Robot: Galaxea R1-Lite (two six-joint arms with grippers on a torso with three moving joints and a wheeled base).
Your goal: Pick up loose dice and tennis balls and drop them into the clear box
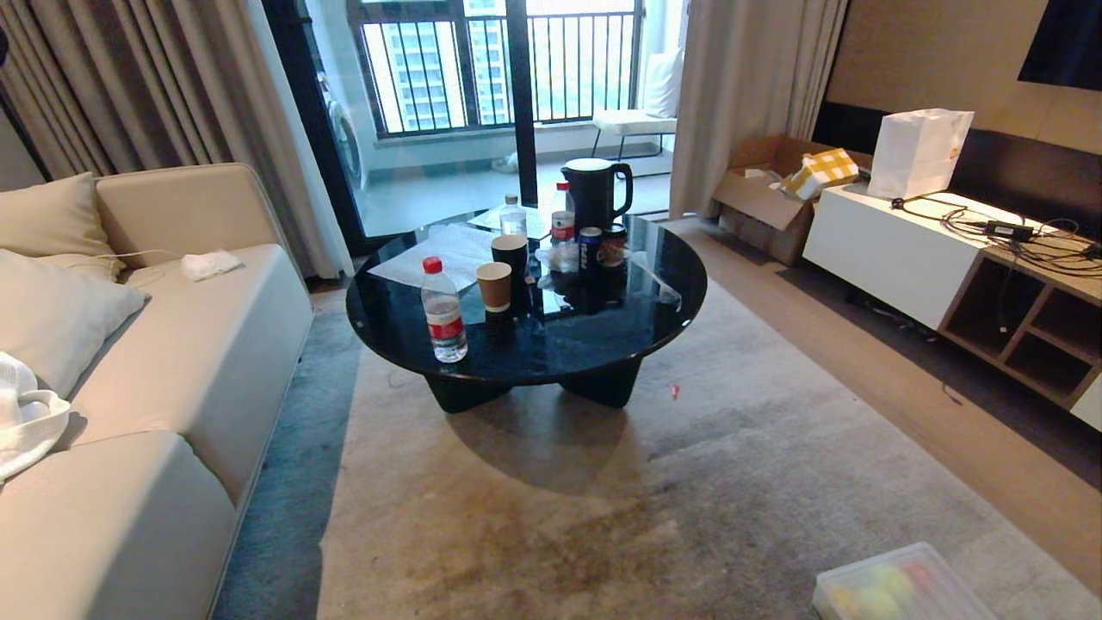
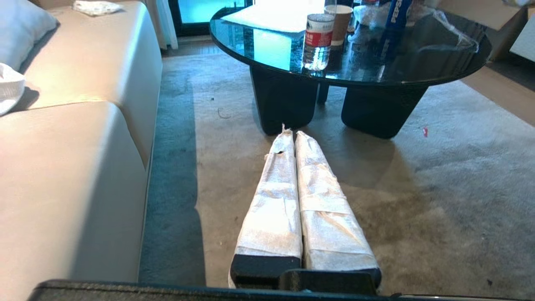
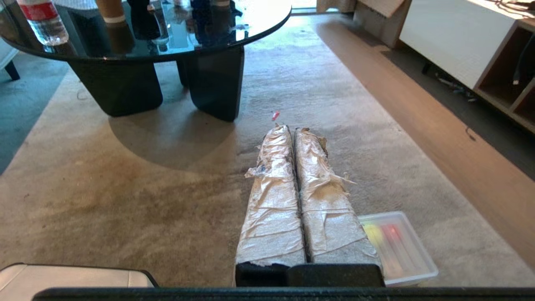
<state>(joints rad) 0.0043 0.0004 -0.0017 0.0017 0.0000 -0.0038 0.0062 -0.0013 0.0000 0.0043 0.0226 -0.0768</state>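
L gripper [image 2: 291, 133] w/ cloth-wrapped fingers pressed together, empty, parked over beige carpet [image 2: 418, 200] | R gripper [image 3: 291, 129] same, nothing held | translucent whitish plastic box [image 3: 411, 259] on carpet beside R fingers, yellow/red blurs inside (dice or balls, can't tell) | no loose ones in view, prob. scanning.

My left gripper [image 2: 291, 133] points forward and slightly down, its two tape-wrapped fingers [image 2: 276, 200] pressed together along their full length, nothing between them. My right gripper [image 3: 291, 128] takes the same pose: wrapped fingers [image 3: 328, 200] closed side by side, tips touching, holding nothing. Neither arm appears in the head view; each shows only in its own wrist view.
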